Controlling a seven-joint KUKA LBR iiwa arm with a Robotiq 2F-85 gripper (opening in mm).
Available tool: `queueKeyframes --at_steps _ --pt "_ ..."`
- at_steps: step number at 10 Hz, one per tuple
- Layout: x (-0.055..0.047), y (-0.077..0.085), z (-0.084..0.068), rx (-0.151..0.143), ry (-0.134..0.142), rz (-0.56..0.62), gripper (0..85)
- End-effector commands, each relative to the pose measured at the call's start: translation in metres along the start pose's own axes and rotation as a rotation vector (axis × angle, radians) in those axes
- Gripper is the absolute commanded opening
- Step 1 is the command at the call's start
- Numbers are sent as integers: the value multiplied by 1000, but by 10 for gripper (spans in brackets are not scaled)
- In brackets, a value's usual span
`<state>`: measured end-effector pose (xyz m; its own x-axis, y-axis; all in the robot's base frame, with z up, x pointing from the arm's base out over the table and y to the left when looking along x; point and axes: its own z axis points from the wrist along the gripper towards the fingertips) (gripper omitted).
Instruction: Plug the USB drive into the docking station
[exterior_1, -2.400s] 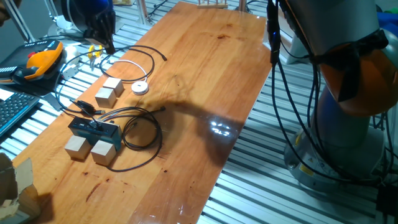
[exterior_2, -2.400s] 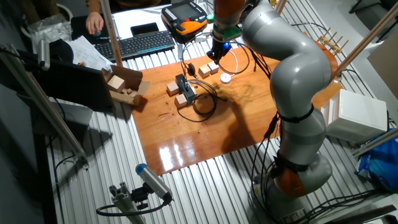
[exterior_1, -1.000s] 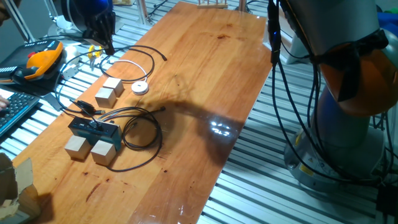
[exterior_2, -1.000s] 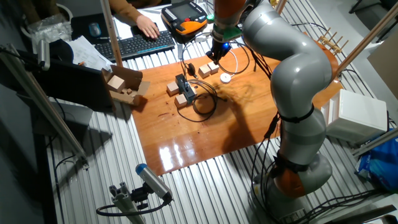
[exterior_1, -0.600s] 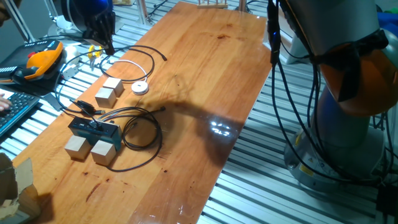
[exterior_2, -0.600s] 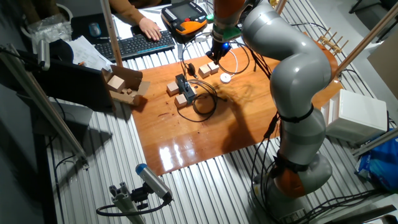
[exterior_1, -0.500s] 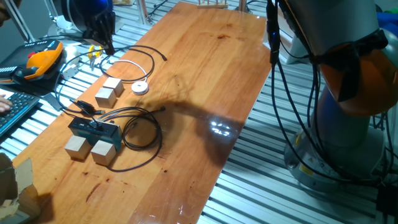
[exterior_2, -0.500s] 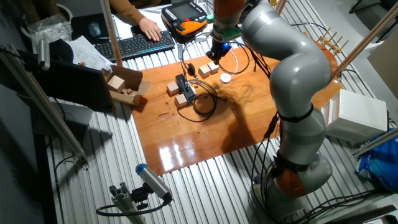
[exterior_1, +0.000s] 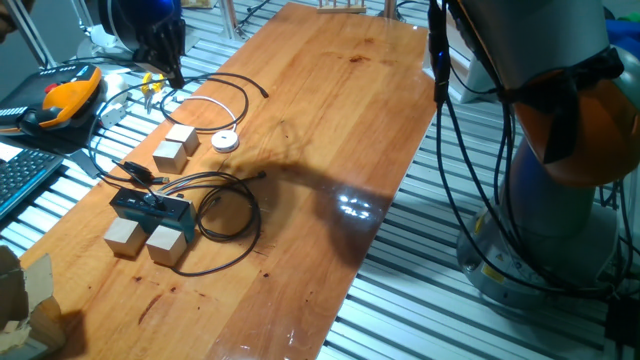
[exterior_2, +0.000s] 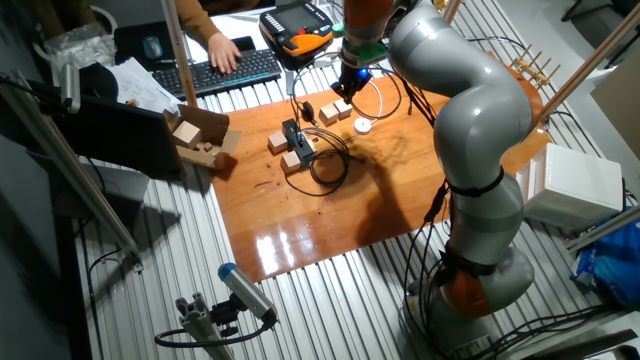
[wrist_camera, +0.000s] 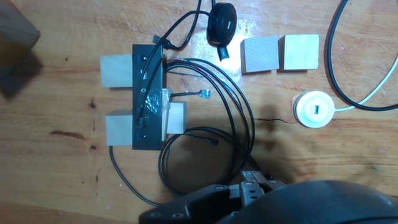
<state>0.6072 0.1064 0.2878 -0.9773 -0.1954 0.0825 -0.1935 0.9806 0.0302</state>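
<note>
claw (exterior_1: 168, 62) hangs high over the worktop, jaws unreadable. usb drive unseen; docking station (wrist_camera: 148, 96) sits amid loose cables (wrist_camera: 239, 124) that could snag a descent.

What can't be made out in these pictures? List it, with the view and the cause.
- USB drive: not identifiable in any view; either too small or hidden.
- Hand: dark and small in one fixed view. The hand view shows only a blurred dark mass at its bottom edge, so open or shut is unclear.
- Docking station ports: the hand view shows only its top, and it is too small in both fixed views.
</note>
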Motion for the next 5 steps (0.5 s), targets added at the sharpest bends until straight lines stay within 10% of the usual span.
queueKeyframes --at_steps 1,5 --pt "0 0 0 0 2 -1 0" --pt "0 -1 0 1 -7 -5 0"
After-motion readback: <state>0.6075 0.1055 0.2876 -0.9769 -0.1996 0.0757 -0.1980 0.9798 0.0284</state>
